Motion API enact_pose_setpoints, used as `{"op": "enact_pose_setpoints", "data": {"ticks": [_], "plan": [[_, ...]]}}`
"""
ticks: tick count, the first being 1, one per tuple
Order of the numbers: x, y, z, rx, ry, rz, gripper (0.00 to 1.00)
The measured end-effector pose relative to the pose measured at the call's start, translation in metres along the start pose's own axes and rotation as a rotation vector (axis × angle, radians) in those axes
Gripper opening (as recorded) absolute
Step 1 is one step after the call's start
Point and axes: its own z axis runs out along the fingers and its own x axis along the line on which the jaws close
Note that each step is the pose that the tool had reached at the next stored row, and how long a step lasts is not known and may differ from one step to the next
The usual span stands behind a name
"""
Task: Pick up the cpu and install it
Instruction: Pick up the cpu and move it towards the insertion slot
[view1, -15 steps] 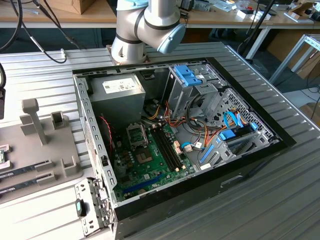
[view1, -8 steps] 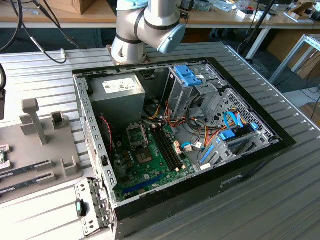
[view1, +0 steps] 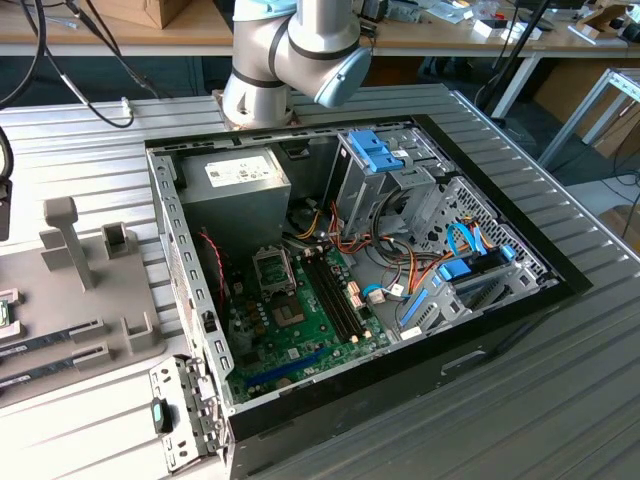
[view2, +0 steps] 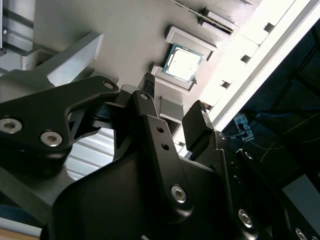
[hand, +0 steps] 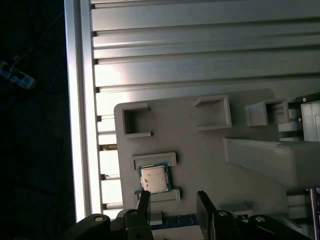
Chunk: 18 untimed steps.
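The cpu (hand: 154, 177), a small square chip with a silvery top and green rim, lies flat in a shallow bracketed seat on the grey fixture plate (hand: 200, 150). In the second wrist view the cpu (view2: 184, 62) gleams brightly in the same seat. My gripper (hand: 173, 200) hovers above the plate beside the chip, open, with nothing between its black fingers (view2: 200, 112). The chip sits just off one fingertip, apart from it. The open computer case (view1: 350, 250) holds the green motherboard (view1: 300, 320) with its empty square socket (view1: 272, 265).
The fixture plate (view1: 90, 300) lies at the exterior view's left of the case, carrying a tall grey post (view1: 68, 235) and two memory sticks (view1: 50, 345). Ribbed aluminium table (view1: 560, 380) surrounds everything. Cables, drive cages and a power supply (view1: 235, 180) crowd the case.
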Motion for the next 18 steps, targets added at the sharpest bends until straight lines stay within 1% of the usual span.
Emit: {"op": "enact_pose_setpoints", "data": {"ticks": [18], "plan": [[0.0001, -0.0002, 0.0048, 0.0000, 0.0000, 0.000, 0.49]]}}
